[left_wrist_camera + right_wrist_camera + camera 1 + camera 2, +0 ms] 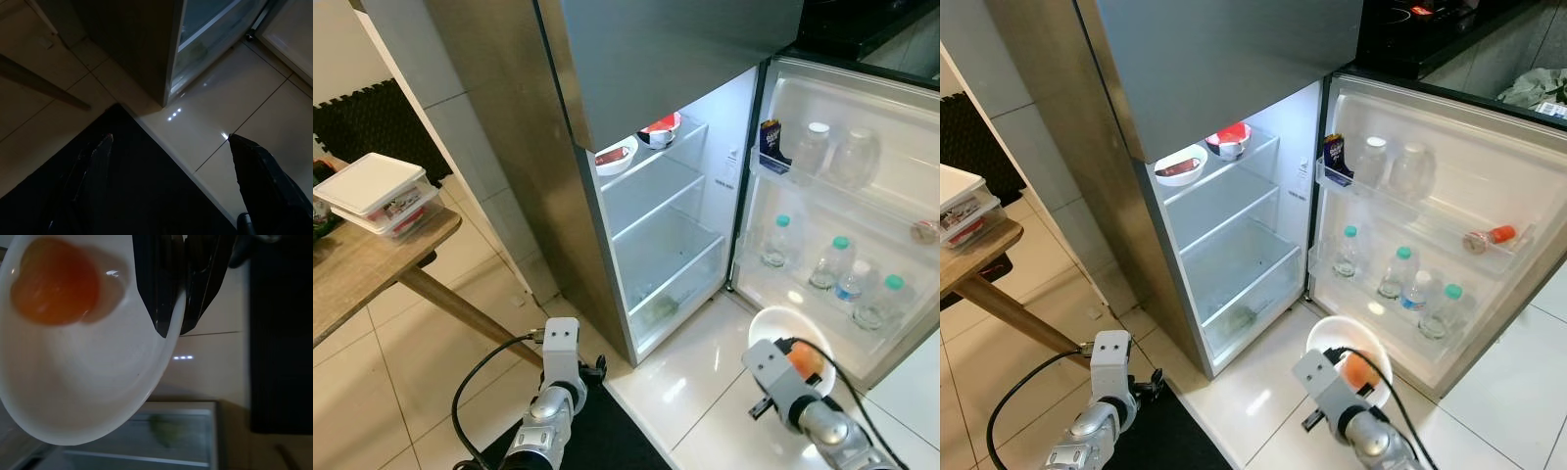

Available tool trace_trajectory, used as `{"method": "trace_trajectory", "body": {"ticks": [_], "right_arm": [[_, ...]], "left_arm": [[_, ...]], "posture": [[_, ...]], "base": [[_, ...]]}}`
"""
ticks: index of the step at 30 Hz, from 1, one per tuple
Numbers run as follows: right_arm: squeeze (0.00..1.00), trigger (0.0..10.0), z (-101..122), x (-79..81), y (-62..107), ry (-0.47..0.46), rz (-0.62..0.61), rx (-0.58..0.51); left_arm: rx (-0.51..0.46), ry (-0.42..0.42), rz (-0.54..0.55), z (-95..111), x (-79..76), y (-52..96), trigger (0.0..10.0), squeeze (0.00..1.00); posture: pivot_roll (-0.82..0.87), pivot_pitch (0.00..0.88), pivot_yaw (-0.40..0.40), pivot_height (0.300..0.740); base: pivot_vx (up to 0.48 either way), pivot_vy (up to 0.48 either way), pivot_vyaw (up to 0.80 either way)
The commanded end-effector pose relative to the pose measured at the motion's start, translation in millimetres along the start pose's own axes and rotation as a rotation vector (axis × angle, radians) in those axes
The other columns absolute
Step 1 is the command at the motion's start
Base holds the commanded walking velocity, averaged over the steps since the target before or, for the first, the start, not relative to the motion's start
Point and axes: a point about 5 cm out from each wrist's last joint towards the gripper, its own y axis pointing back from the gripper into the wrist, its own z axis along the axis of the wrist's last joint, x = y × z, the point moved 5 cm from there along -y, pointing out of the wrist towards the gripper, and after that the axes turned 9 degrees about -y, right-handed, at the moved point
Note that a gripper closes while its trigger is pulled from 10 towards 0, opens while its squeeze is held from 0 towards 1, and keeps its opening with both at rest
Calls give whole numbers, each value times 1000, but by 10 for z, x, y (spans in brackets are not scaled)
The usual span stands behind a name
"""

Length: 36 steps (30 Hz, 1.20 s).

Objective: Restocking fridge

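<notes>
The right gripper (171, 308) pinches the rim of a white bowl (93, 396) holding an orange fruit (54, 281), perhaps a tangerine, low before the open fridge (666, 235). The left gripper (168, 147) hangs spread wide above a black mat (98, 196).

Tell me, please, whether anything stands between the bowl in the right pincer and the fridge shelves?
Nothing visible does. The right pincer grips the white bowl by its rim, low before the open fridge door. The middle shelf is bare, and only floor lies between.
</notes>
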Motion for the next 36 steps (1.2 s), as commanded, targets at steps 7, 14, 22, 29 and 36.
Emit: {"method": "trace_trajectory", "body": {"ticks": [7,14,22,29,36], "right_arm": [[0,10000,29,168,-12,-15,43,-20],[0,10000,32,181,-13,-8,54,-17],[0,10000,36,180,-10,6,58,-16],[0,10000,36,184,-10,8,56,-16],[0,10000,20,189,-4,4,52,-14]], "left_arm": [[38,-25,0,-123,38,32,10000,0],[40,-30,-4,-133,29,34,10000,0],[40,-35,-5,-146,30,41,10000,0],[42,-59,-17,-161,15,51,10000,0],[40,-91,-33,-143,-14,46,10000,0]], "posture": [[-90,109,100,740],[-88,102,101,740],[-90,87,96,740],[-89,85,98,740],[-89,83,103,740]], "base": [[0,0,686],[0,0,800],[0,0,800],[0,0,800],[0,0,800]]}}
